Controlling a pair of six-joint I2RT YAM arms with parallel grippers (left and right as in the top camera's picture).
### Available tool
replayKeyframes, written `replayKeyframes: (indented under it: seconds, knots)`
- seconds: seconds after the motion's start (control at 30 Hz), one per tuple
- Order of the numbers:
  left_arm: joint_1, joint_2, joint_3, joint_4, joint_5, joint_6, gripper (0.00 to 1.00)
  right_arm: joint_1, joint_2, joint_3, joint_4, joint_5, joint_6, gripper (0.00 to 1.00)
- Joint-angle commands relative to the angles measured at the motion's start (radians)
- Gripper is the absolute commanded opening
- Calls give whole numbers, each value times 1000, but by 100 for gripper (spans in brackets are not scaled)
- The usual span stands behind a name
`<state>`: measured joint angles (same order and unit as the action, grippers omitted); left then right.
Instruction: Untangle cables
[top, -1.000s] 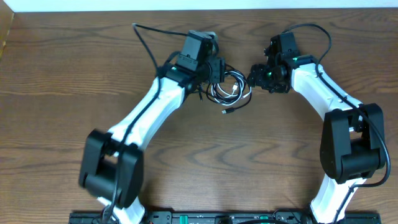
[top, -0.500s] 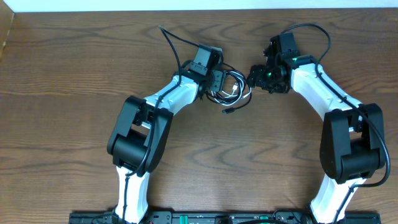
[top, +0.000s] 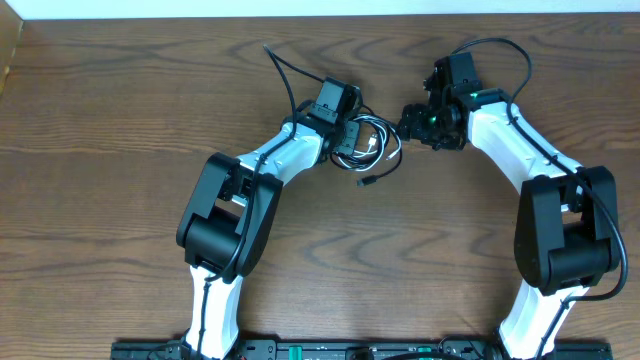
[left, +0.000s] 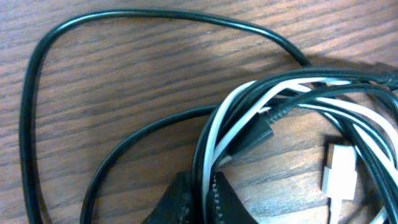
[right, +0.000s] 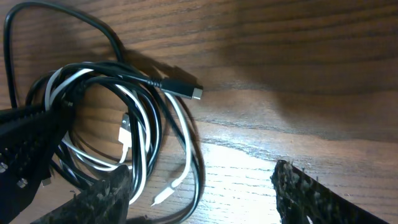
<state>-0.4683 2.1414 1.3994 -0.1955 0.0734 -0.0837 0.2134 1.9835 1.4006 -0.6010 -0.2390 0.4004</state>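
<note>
- The left arm (top: 262, 165) reaches from the near edge of the table (top: 110, 130), folded at the elbow, with its wrist low.
- The right arm (top: 520, 140) rises on the right and bends inward.
- The left gripper (left: 200, 185) is pinched almost closed on the cables (top: 372, 146), with white and black strands running between its fingertips.
- The right gripper (right: 200, 177) is spread wide and holds nothing, just right of the coil.
- The cables lie in a tangled loose coil between the grippers, on the far half of the table. A black plug (right: 189, 93) and a white plug (left: 339, 171) lie free.
</note>
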Motion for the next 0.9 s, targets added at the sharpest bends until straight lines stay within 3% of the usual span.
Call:
replayKeyframes:
  seconds: [0.0,0.23,0.5,0.87]
  knots:
    - [0,21,9,-34,9,1,7,-2,-4,-1,3,-17,-16,69]
    - [0,-180,9,-123,24,-100,7,-3,-16,-1,47,-333,-200,66]
    - [0,-405,9,-269,111,-166,8,12,-35,-1,68,-395,-201,67]
    - [1,-420,9,-274,200,-170,7,56,-35,-1,140,-338,-169,66]
